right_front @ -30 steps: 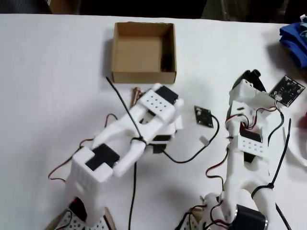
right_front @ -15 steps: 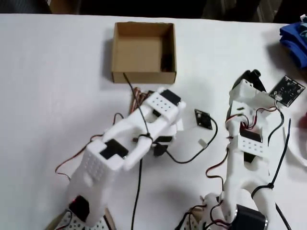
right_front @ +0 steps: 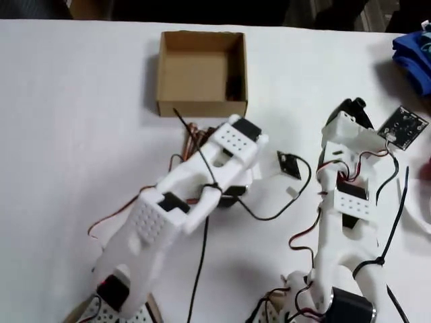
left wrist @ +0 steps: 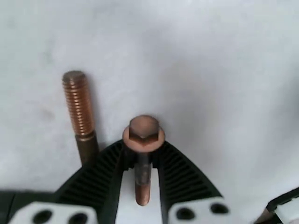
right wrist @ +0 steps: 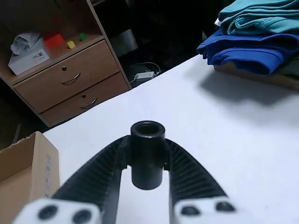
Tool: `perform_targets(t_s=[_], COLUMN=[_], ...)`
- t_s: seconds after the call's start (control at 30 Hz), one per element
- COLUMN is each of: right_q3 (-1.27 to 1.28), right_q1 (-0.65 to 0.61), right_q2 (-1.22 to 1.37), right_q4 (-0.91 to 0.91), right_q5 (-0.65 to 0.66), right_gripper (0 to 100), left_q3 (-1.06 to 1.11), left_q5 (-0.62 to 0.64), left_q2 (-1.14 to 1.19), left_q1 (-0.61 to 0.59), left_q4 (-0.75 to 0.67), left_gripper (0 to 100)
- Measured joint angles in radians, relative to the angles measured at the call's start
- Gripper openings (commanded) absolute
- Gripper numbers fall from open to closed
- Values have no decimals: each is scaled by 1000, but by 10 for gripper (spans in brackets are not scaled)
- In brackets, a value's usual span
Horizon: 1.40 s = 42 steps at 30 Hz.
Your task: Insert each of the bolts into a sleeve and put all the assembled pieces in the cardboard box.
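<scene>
Left claw (left wrist: 142, 149) clenched on bolt (left wrist: 143, 133), right claw (right wrist: 147, 144) gripping sleeve (right wrist: 147, 161), cardboard box (right_front: 202, 108) holding dark piece (right_front: 234, 86)

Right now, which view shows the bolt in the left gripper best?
The left wrist view: the bolt sits in the left gripper, hex head plain. In the high view the left arm covers it; the right wrist view faces the sleeve.

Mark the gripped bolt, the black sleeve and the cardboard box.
gripped bolt (left wrist: 143, 133): left wrist view, hex head.
black sleeve (right wrist: 147, 156): right wrist view, side wall.
cardboard box (right_front: 202, 108): high view, front wall.
</scene>
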Motion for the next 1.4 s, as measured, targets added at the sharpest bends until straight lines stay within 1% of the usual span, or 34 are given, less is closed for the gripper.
perform_targets(t_s=[0.07, 0.17, 0.3, 0.5, 0.63, 0.77, 0.87, 0.97, 1.1, 1.2, 1.27, 1.33, 1.4], right_q3=[0, 0, 0, 0, 0, 32, 48, 68, 81, 94, 94, 104, 121], right_q1=[0, 0, 0, 0, -2, -37, -87, -133, -193, -215, -227, -249, -275], right_q2=[0, 0, 0, 0, 0, 2, 0, 0, 0, -6, -8, -9, -8], right_q4=[0, 0, 0, 0, 0, -2, -2, -2, -2, -2, -2, -3, -3], right_q5=[0, 0, 0, 0, 0, 0, 0, 0, 0, 0, 0, 0, 0], right_gripper=[20, 20, 20, 20, 20, 20, 20, 20, 20, 20, 20, 20, 20], left_q3=[-8, -28, -37, -37, -37, -23, 37, 95, 130, 150, 201, 298, 446], left_q5=[8, 66, 181, 381, 489, 628, 733, 764, 766, 775, 778, 783, 783], left_q2=[2, 2, -49, -276, -431, -526, -575, -615, -710, -832, -933, -1040, -1157], left_q1=[-6, -18, -71, -169, -245, -259, -264, -259, -258, -296, -330, -348, -353], left_q4=[3, 6, 0, 15, 17, 34, 35, 35, 26, -44, -112, -192, -296], left_gripper=[24, 24, 24, 24, 24, 24, 24, 24, 24, 24, 24, 24, 24])
